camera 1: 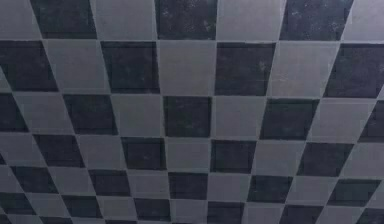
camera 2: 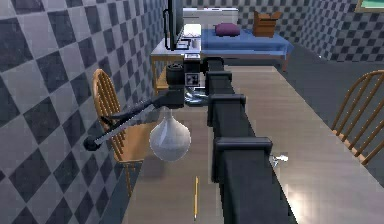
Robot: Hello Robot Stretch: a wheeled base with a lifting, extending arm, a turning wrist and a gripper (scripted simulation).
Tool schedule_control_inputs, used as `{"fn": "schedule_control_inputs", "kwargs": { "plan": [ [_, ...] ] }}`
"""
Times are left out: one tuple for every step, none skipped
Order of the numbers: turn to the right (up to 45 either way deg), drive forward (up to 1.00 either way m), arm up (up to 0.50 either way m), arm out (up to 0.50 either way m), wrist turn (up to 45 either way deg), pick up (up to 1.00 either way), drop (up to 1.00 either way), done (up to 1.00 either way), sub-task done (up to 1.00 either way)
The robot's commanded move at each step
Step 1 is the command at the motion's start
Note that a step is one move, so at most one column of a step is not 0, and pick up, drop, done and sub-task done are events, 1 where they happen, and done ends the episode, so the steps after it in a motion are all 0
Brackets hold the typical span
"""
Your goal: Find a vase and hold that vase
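Observation:
A pale grey vase (camera 2: 169, 137) with a round belly and a narrow neck stands out at the left edge of a long wooden table (camera 2: 300, 130) in the arm side view. The dark arm (camera 2: 232, 130) reaches out over that table. At its far end sits the gripper's dark body, just above the vase's neck. Its thin fingers (camera 2: 125, 122) slant down to the left, and the gripper (camera 2: 93, 143) ends in front of a chair. I cannot tell whether the vase rests on the table or hangs free, so I cannot tell whether the gripper holds anything.
A wooden chair (camera 2: 104, 98) stands left of the table and another (camera 2: 362, 112) at its right. A pencil (camera 2: 196, 192) and a small pale item (camera 2: 282, 158) lie on the table. Beyond are a dark screen (camera 2: 178, 24) and a blue bed (camera 2: 245, 43). Checkered tiles (camera 1: 190, 110) spread across the forward view.

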Motion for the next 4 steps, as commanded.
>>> {"fn": "schedule_control_inputs", "kwargs": {
  "plan": [
    [0.0,0.0,0.0,0.0,45.0,0.0,0.0,0.0,0.0],
    [0.0,0.0,0.0,0.0,33.0,0.0,0.0,0.0,0.0],
    [0.0,0.0,-0.24,0.0,0.0,0.0,0.0,0.0,0.0],
    [0.0,0.0,0.0,0.0,0.0,1.0,0.0,0.0,0.0]
  ]
}}
